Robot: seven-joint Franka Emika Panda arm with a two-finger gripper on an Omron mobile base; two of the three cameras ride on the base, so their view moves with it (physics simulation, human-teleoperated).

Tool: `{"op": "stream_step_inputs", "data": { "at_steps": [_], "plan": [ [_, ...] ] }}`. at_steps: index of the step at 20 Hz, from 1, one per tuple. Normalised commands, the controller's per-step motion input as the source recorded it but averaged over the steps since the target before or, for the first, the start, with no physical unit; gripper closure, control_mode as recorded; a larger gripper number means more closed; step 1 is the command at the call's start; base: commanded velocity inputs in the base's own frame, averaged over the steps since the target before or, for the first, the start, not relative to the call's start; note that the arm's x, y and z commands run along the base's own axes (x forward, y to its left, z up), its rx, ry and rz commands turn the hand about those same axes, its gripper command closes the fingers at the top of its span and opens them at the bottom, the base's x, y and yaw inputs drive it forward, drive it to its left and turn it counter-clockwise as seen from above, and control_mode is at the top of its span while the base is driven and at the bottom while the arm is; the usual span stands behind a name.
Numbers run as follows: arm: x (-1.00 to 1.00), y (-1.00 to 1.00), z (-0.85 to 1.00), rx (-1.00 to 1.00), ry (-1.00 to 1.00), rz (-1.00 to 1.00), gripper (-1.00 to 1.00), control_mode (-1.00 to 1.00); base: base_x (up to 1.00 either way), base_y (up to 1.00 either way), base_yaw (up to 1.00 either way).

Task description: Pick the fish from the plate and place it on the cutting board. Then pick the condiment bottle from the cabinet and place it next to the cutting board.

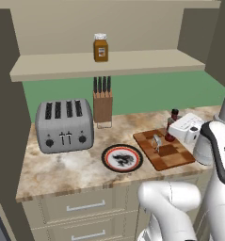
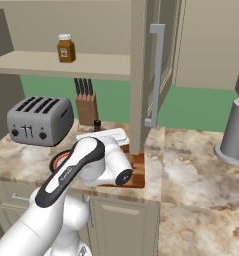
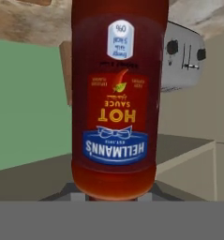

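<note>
A tiny silvery fish [image 1: 156,142] lies on the checkered wooden cutting board [image 1: 172,157]. To the board's left sits the round black-rimmed plate [image 1: 122,158], with nothing on it. At the board's far edge the dark red condiment bottle [image 1: 171,126] stands upright, black cap up, and my gripper [image 1: 176,132] is shut on it from the right. In the hand view the bottle [image 3: 114,98] looms close, its hot sauce label upside down. I cannot tell whether its base rests on the counter. The beige cabinet shelf [image 1: 142,62] runs above.
A squat amber jar [image 1: 100,48] stands on the shelf. A grey toaster [image 1: 64,124] and a knife block [image 1: 103,102] stand at the back left of the counter. A cabinet door [image 2: 156,75] hangs open above, and a grey cylinder [image 2: 236,132] stands far right.
</note>
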Motion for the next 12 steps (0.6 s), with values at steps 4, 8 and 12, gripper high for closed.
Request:
{"op": "stream_step_inputs", "data": {
  "at_steps": [4,8,12],
  "plan": [
    [0.16,-0.33,-0.18,0.0,0.0,0.0,1.0,-1.0,0.0,0.0,0.0],
    [0.17,-0.25,-0.16,-0.03,0.0,0.0,1.0,-1.0,0.0,0.0,0.0],
    [0.14,-0.24,-0.11,-0.05,0.0,0.0,1.0,-1.0,0.0,0.0,0.0]
  ]
}}
